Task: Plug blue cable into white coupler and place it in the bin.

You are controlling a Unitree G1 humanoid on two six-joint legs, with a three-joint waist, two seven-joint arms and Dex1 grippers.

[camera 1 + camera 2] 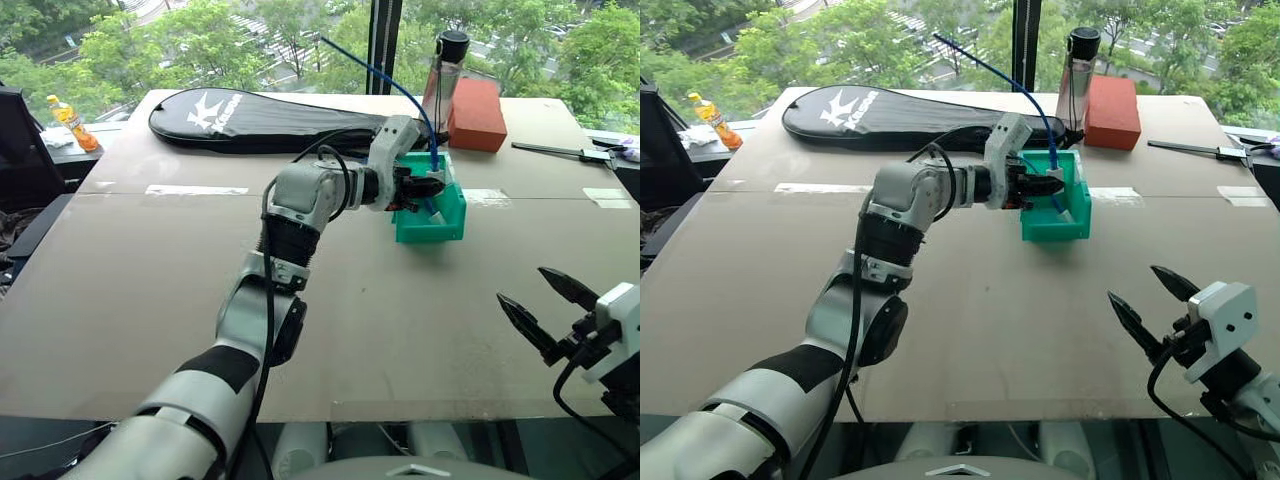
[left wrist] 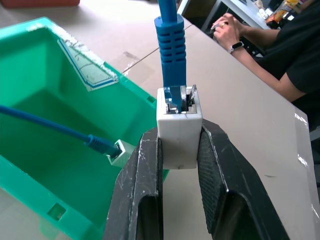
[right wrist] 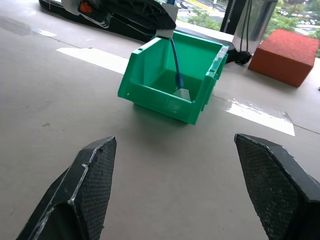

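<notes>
My left pincer [image 2: 180, 165] clamps the coupler [image 2: 179, 131], cable [image 2: 171, 47] plugged in its top, bin [image 2: 75, 222] just beside and below for dropping; right pincer [image 3: 175, 195] gapes wide, well back.

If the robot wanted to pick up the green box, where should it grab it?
Probably by a side wall of the bin. The box is open on top with tall, thin walls, so the open right hand could come down from above and pinch one wall, a finger inside and one outside. The right wall seems clearest, since the left hand hangs over the other side holding the white coupler.
</notes>
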